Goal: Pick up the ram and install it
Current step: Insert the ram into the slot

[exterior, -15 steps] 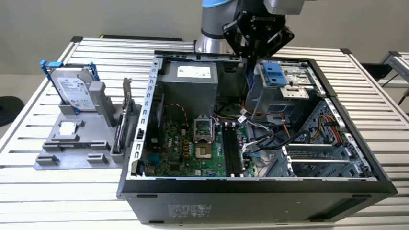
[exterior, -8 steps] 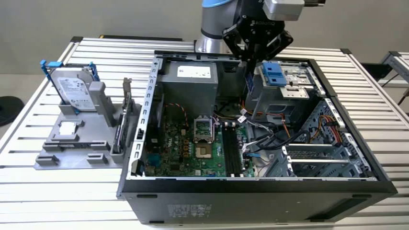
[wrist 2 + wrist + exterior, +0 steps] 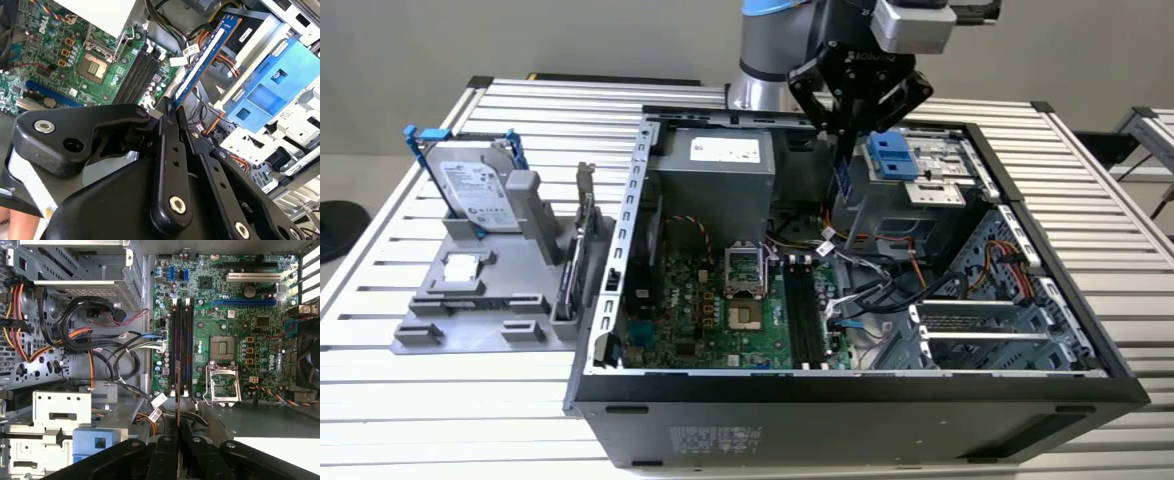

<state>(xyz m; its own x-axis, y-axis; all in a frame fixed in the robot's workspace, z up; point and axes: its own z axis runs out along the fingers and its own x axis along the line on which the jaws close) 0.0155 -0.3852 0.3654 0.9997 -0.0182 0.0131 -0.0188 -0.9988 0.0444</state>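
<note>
Exterior view shows the black gripper (image 3: 851, 128) hanging over the open dark-grey computer case (image 3: 854, 390), at about the 12 o'clock edge of the case's interior, with the long, thin blue-green ram stick (image 3: 842, 180) pinched between its fingers and pointing down into the case. In the second wrist view the ram stick (image 3: 205, 55) juts out from the clamped fingers (image 3: 167, 150), its white label strip visible; in the first wrist view it appears edge-on as a thin line (image 3: 179, 385) above the gripper (image 3: 178, 432).

The carry step appears to be in hand: the stick is lifted and held clear over the far part of the case, not yet seated. The black memory slots (image 3: 181, 345) lie just beyond its tip in the first wrist view, so the coming move likely calls for careful alignment of the stick's edge with one slot, and a straight, even press.

Which slot it lines up with cannot be told. The stick's contact edge and notch are hard to make out, and the slot latches are too small to judge. On the slatted metal bench (image 3: 440, 400) at 9 o'clock of the case stands a grey holder (image 3: 494, 280).
</note>
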